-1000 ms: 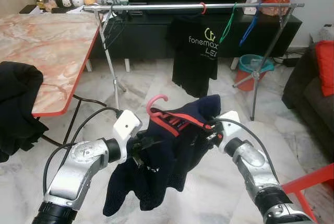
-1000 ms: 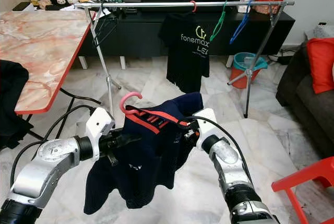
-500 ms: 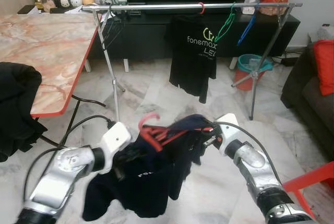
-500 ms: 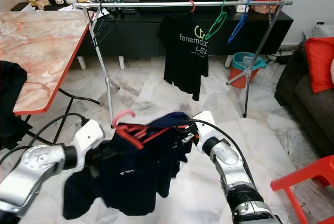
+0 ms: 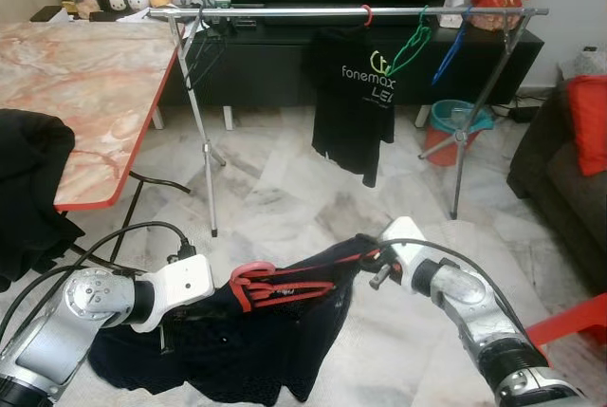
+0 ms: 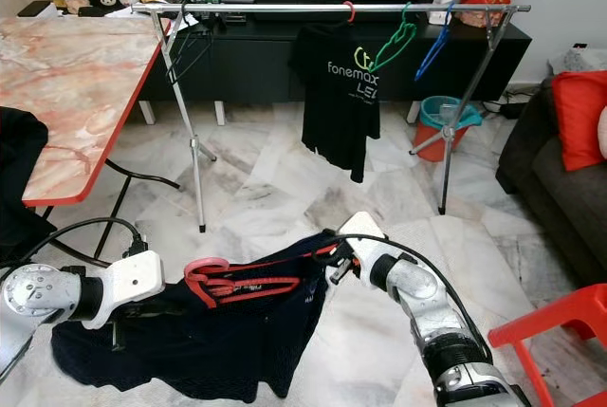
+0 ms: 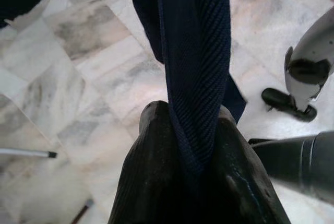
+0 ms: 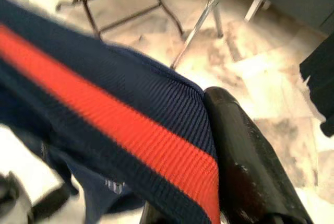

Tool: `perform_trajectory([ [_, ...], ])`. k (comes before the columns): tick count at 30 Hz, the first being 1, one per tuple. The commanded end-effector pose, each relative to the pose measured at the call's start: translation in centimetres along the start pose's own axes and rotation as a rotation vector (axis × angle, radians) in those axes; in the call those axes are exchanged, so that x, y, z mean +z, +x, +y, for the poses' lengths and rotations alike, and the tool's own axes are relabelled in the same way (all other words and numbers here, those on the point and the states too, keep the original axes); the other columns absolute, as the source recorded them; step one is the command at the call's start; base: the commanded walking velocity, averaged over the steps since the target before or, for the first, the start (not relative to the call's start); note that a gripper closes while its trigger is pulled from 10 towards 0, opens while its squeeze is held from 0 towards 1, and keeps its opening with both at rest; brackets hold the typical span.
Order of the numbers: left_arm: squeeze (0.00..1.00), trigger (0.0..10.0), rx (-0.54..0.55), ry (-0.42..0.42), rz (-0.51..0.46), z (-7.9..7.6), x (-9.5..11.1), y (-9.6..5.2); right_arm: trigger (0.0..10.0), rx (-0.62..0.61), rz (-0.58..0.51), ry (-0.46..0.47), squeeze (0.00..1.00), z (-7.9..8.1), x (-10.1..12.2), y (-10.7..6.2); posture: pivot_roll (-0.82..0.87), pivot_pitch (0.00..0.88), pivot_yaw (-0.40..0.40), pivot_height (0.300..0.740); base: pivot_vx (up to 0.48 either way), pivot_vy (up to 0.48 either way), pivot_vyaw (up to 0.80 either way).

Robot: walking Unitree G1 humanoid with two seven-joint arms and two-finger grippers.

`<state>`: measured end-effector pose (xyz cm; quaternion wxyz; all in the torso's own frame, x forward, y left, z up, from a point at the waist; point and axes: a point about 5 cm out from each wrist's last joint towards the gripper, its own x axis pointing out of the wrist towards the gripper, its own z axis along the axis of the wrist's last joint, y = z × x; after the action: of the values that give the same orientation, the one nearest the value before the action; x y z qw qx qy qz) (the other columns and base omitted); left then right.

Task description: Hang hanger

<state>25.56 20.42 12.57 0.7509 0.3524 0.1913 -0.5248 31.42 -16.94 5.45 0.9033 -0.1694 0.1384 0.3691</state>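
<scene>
The left gripper [image 7: 195, 145] has its jaws pinched tight on a fold of the navy shirt [image 5: 275, 331]; the ribbed cloth runs straight out from between the two black fingers [image 7: 151, 182]. The right gripper [image 5: 375, 269] has its jaws closed on the other shoulder of the shirt, at the red stripe [image 8: 130, 135], with one finger [image 8: 245, 166] pressed against the cloth edge.

Between the two sets of jaws the red hanger [image 5: 275, 286] lies nearly flat inside the shirt's neck, its hook [image 5: 248, 274] pointing toward the left jaws. The shirt sags below both jaws and appears to reach the marble floor [image 5: 285, 179]. Well ahead of and above both jaws stands the clothes rail [image 5: 360, 12], carrying a black printed tee [image 5: 356, 94], a green hanger [image 5: 413, 45] and a blue hanger [image 5: 448, 46]. A marble-topped counter [image 5: 85, 84] stands off beyond the left jaws.

The shirt looks soft, limp and light, so it probably gives no support; held only by cloth, the hanger can tip or slide out, as its flat tilt suggests. The hanger itself looks stiff and thin, likely smooth plastic. A firmer hold would be on the hanger's shoulder bar or just under the hook, through the cloth, so that the hook stands upright and can be lifted over a bare stretch of the rail.
</scene>
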Motion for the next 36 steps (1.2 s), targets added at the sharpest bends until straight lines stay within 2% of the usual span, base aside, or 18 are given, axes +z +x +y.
perform_trajectory([
  [1, 0.0, 10.0, 0.022, 0.039, 0.02, 0.9, 0.3, -1.2, 0.0, -0.02, 0.038, -0.013, 0.0, -0.9, -0.4, -0.6, 0.18, 0.01, -0.092, 0.736, 0.0, 0.0, 0.0],
  [3, 0.0, 10.0, 0.044, 0.064, 0.003, 1.5, 0.7, -1.8, 0.0, 0.018, 0.07, -0.035, 0.0, -0.5, -0.8, -0.7, 0.18, 0.019, -0.095, 0.736, 0.0, 0.0, 0.0],
  [8, 0.0, 10.0, 0.054, 0.09, 0.03, 2.4, 0.7, -2.9, 0.0, 0.046, 0.088, -0.039, 0.0, -0.5, -0.9, -0.8, 0.17, 0.026, -0.098, 0.736, 0.0, 0.0, 0.0],
  [13, 0.0, 10.0, -0.009, 0.104, 0.028, 2.7, 1.0, -3.6, 0.0, 0.028, 0.104, -0.047, 0.0, -0.6, -1.1, -0.9, 0.17, 0.018, -0.1, 0.736, 0.0, 0.0, 0.0],
  [15, 0.0, 10.0, -0.086, 0.128, 0.035, 2.2, 1.5, -3.6, 0.0, 0.024, 0.109, -0.053, 0.0, -0.7, -1.1, -0.9, 0.18, 0.02, -0.103, 0.736, 0.0, 0.0, 0.0],
  [17, 0.0, 10.0, -0.16, 0.146, 0.026, 1.6, 2.0, -3.4, 0.0, 0.021, 0.11, -0.053, 0.0, -0.8, -1.1, -0.8, 0.17, 0.023, -0.104, 0.736, 0.0, 0.0, 0.0],
  [18, 0.0, 10.0, -0.16, 0.146, 0.026, 1.6, 2.0, -3.4, 0.0, 0.021, 0.11, -0.053, 0.0, -0.8, -1.1, -0.8, 0.17, 0.023, -0.104, 0.736, 0.0, 0.0, 0.0],
  [19, 0.0, 10.0, -0.192, 0.15, -0.006, 1.1, 2.5, -2.7, 0.0, 0.023, 0.112, -0.057, 0.0, -0.8, -1.0, -0.7, 0.17, 0.024, -0.105, 0.736, 0.0, 0.0, 0.0],
  [26, 0.0, 10.0, -0.249, 0.159, -0.079, 0.3, 3.7, -1.3, 0.0, -0.004, 0.097, -0.052, 0.0, -0.7, -0.7, -0.2, 0.17, 0.025, -0.109, 0.736, 0.0, 0.0, 0.0],
  [35, 0.0, 10.0, -0.307, 0.176, -0.147, -1.1, 5.1, 0.8, 0.0, -0.044, 0.044, 0.026, 0.0, -0.7, 0.6, 1.2, 0.17, 0.034, -0.11, 0.736, 0.0, 0.0, 0.0],
  [36, 0.0, 10.0, -0.309, 0.176, -0.152, -1.2, 5.1, 1.0, 4.1, -0.044, 0.043, 0.033, 0.0, -0.7, 0.6, 1.3, 0.17, 0.032, -0.111, 0.736, 0.0, 0.0, 0.0],
])
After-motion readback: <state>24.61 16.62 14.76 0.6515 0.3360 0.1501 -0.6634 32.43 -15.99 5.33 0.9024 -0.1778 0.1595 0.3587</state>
